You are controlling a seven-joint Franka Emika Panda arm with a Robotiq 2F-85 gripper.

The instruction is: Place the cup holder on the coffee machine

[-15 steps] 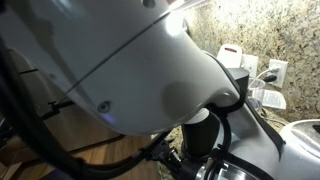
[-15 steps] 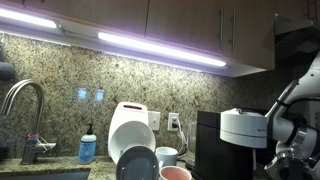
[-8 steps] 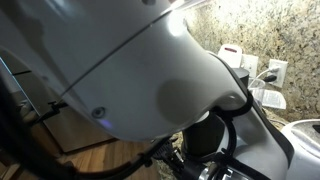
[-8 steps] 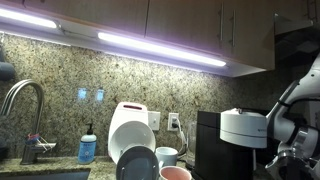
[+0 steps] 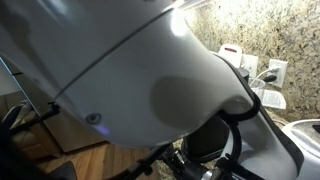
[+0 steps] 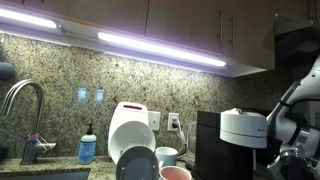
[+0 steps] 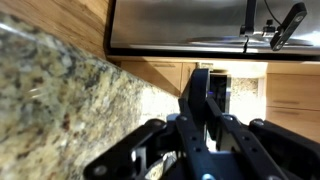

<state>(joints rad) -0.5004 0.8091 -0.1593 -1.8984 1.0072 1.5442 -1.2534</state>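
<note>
The coffee machine (image 6: 238, 132) stands at the right of the counter, a black box with a round white head. My arm reaches in from the right, with the gripper (image 6: 293, 157) low beside the machine. In the wrist view my gripper (image 7: 200, 78) has its two black fingers close together on a thin dark piece seen edge-on, which looks like the cup holder (image 7: 198, 92). Its grille top does not show. The wrist view faces the granite counter (image 7: 60, 90) and wooden cabinets. In an exterior view my white arm (image 5: 120, 80) hides nearly everything.
A white cutting board (image 6: 128, 128), plates (image 6: 136, 164) and mugs (image 6: 167, 156) stand left of the machine. A sink tap (image 6: 22, 110) and a blue soap bottle (image 6: 88, 147) are at the far left. Wall outlets (image 5: 277, 70) and upper cabinets (image 6: 180, 25) show behind.
The arm's white body has shifted slightly across one exterior view. The gripper and the coffee machine look much the same in the other.
</note>
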